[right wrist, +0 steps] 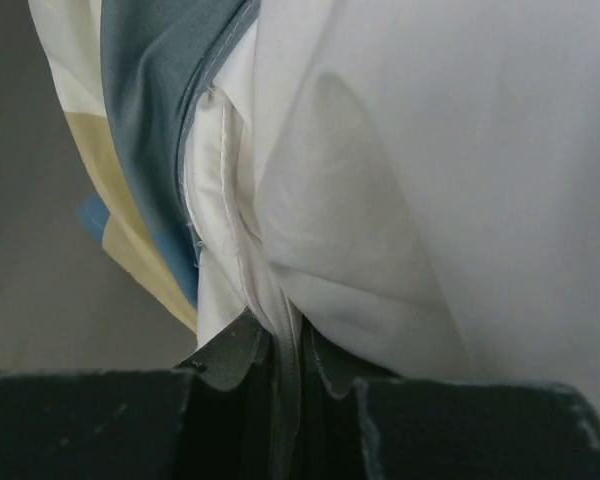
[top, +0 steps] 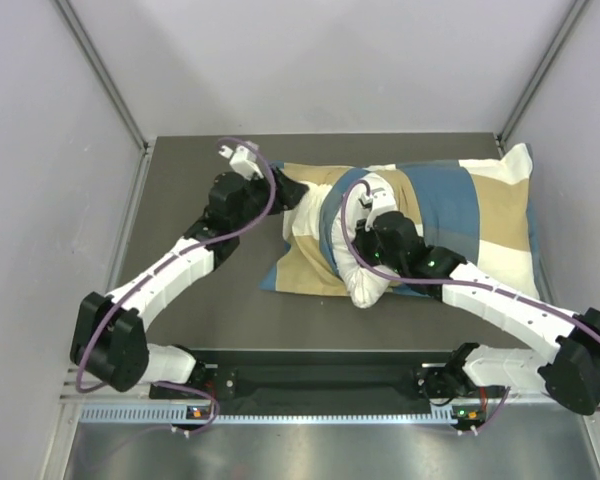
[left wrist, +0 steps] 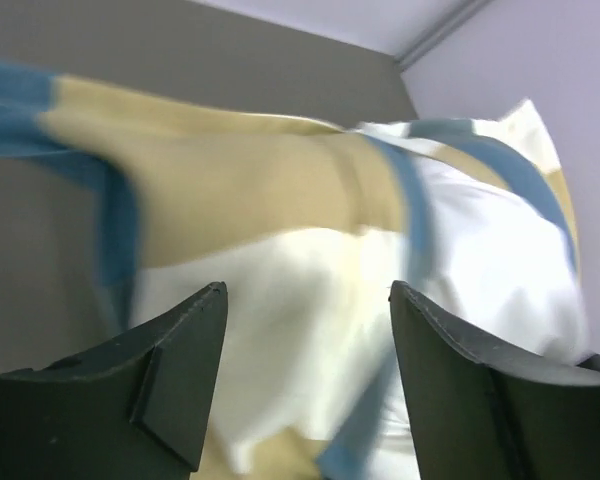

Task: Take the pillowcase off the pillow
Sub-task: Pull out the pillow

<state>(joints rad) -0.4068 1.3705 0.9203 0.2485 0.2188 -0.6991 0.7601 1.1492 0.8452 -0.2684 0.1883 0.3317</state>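
right end effector (right wrist: 285, 348) pinches the pillow (right wrist: 430, 150) seam as anchor; left end effector (left wrist: 305, 300) gapes wide, empty, facing the pillowcase (left wrist: 230, 170).

The white-and-black left arm (top: 180, 265) was extended forward and inward from its base, its dark two-fingered left claw (left wrist: 308, 295) spread wide. The matching right arm (top: 510, 305) was bent leftward across the middle, its right claw (right wrist: 285, 335) pinched tight on the seam of the plump white pillow (right wrist: 430, 150).
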